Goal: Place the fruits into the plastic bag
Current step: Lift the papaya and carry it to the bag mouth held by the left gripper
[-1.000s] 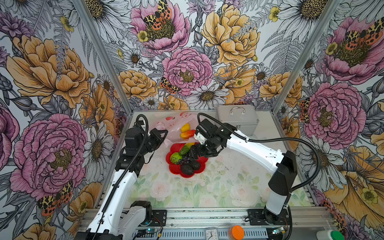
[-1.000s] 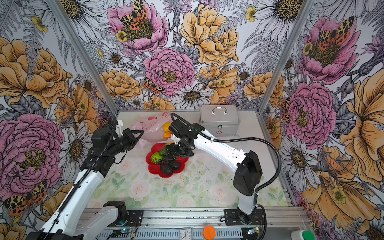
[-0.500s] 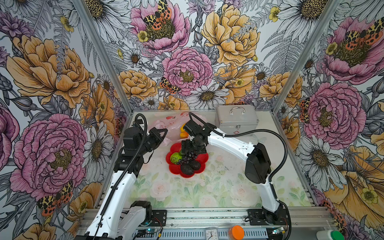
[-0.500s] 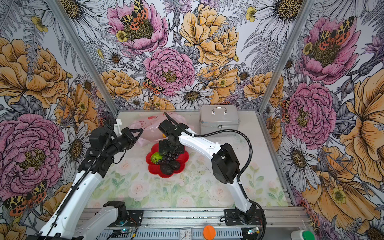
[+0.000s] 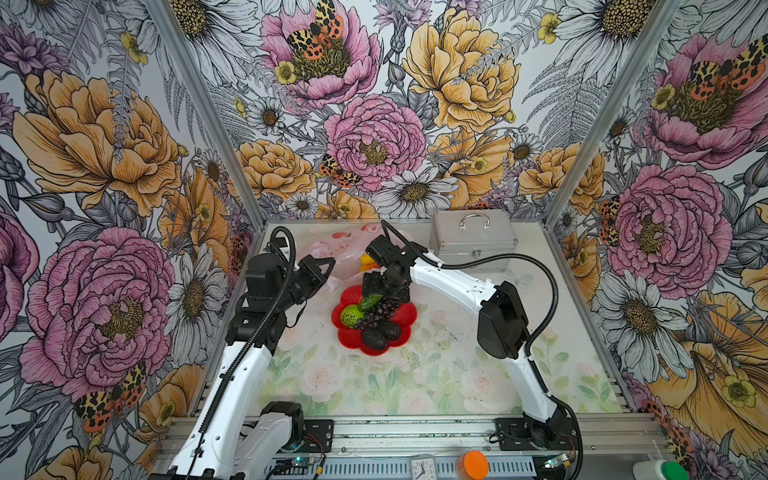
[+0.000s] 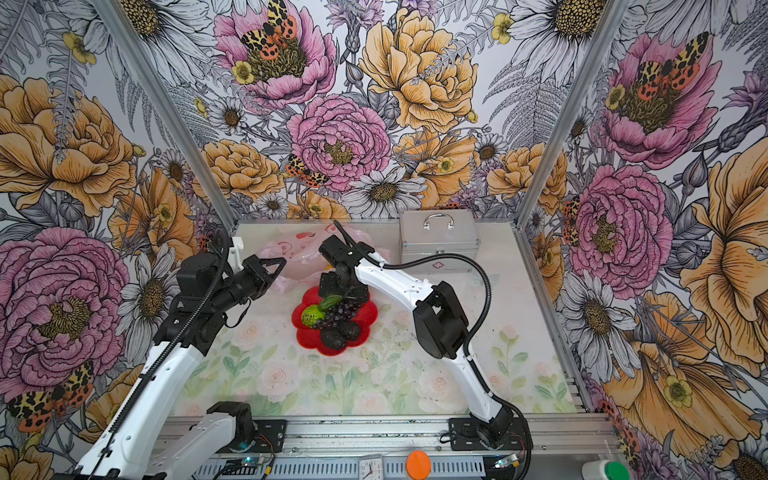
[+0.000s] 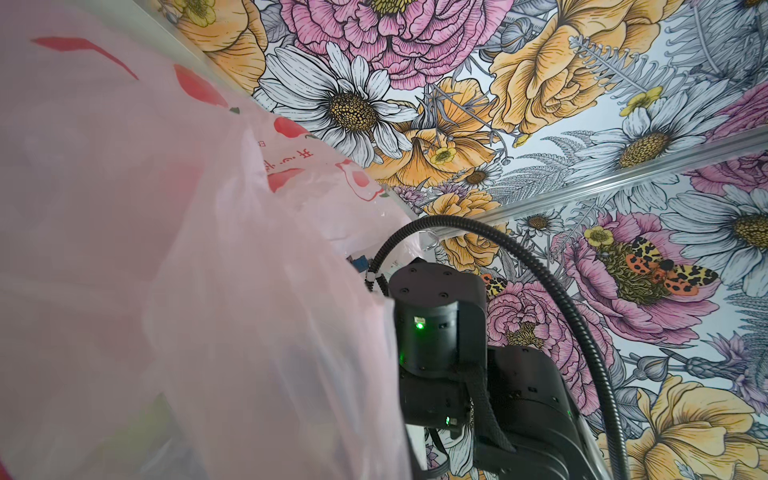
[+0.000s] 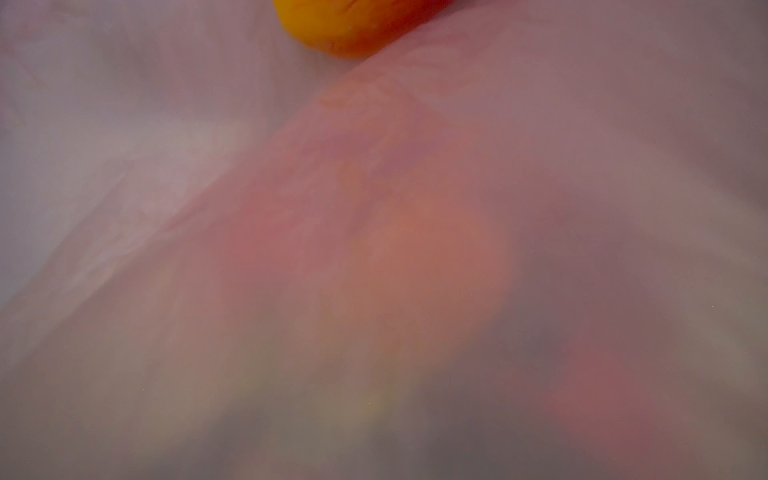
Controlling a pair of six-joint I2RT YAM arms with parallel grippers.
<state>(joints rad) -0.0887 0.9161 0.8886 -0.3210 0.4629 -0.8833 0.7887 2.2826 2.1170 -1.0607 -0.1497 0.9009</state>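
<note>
The plastic bag (image 5: 345,249) lies crumpled at the far side of the desk (image 5: 415,386), toward the left arm, and the silver case (image 5: 473,241) stands near it along the back edge. The left hand (image 5: 330,264) is pressed together on a fold of the bag's near edge and holds that edge lifted off the desk. In the left wrist view the plastic bag (image 7: 166,249) hangs close in front of the camera. A yellow-orange fruit (image 5: 367,261) sits in the bag's mouth, just behind the right hand (image 5: 384,291)

The right hand points down over the far rim of the red plate (image 5: 409,316), between the plate and the bag. Its fingers are hidden under its own body in both top views. The right wrist view gives only blurred pink plastic and the yellow-orange fruit (image 8: 345,29), so I cannot tell whether the hand is spread or closed. The green-orange fruit (image 5: 369,302) pokes out tilted from right beneath it; whether it is gripped cannot be told

The other fruits lie on the plate, nearer the camera than the right hand. The bumpy green ball (image 5: 350,316) is on the left arm's side, touching the grape bunch (image 5: 380,311) in the middle. Two avocado-like fruits (image 5: 374,338) lie against each other at the near rim
</note>
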